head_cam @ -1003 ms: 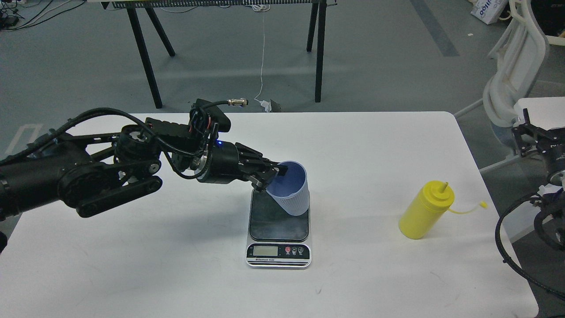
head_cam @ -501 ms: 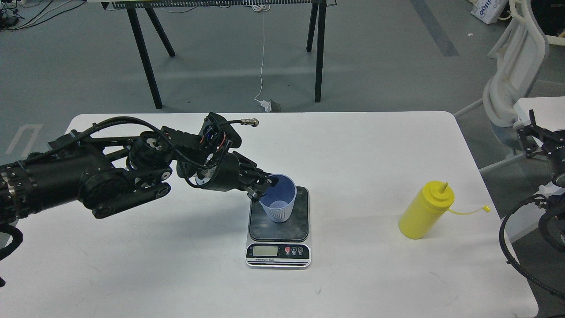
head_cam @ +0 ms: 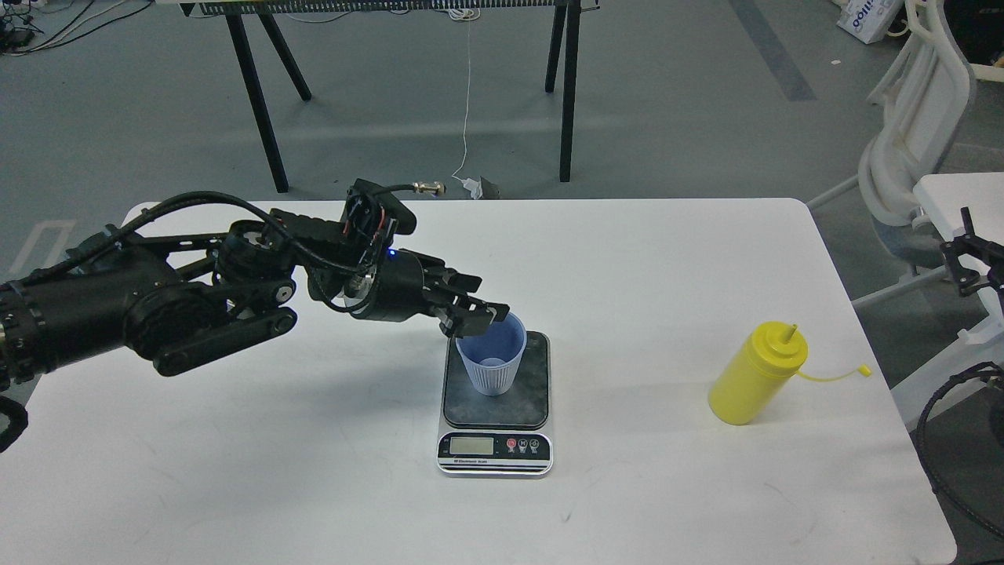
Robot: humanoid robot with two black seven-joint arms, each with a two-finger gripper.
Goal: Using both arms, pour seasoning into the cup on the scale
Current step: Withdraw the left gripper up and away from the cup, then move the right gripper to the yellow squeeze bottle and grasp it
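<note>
The pale blue ribbed cup (head_cam: 492,359) stands upright and empty on the dark plate of the scale (head_cam: 496,408), toward its back. My left gripper (head_cam: 480,304) hovers just above the cup's back-left rim, its fingers spread apart and holding nothing. The yellow seasoning bottle (head_cam: 756,375) stands on the table at the right, its cap strap hanging out to the right. Only a small dark part of my right gripper (head_cam: 973,255) shows at the far right edge, beyond the table and well away from the bottle; its fingers cannot be told apart.
The white table (head_cam: 314,471) holds only the scale and the bottle. A white chair (head_cam: 910,133) stands beyond its right edge. Black trestle legs (head_cam: 259,94) stand on the floor behind the table.
The left gripper brought the tilted cup down, stood it upright on the scale, let go and rose slightly. The right gripper drifted further right toward the frame's edge.
</note>
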